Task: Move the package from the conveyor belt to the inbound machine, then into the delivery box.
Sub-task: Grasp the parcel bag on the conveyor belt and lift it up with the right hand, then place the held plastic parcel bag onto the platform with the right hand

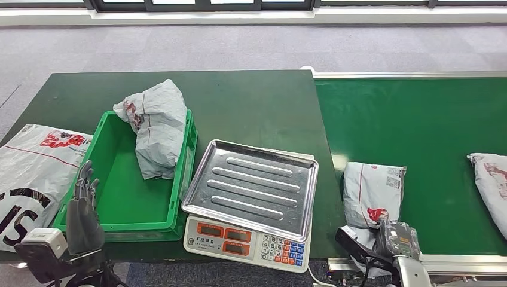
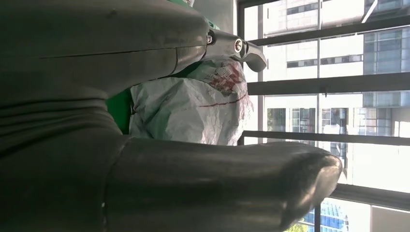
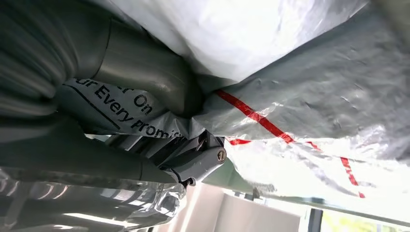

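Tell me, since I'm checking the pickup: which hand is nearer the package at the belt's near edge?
Right. The right hand grips the near end of the package on the conveyor belt; the left hand is across the scale, by the green bin.

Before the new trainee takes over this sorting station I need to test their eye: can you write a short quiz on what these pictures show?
1. True or false: the scale's steel tray is bare.
2. Which hand grips a grey package?
A. left hand
B. right hand
C. neither
3. Fill in: a crumpled grey package already lies in the green ____.

Key:
1. True. Nothing lies on the tray.
2. B. The right hand's fingers clamp the near end of the package on the conveyor belt; the left hand holds nothing, fingers apart.
3. Bin.
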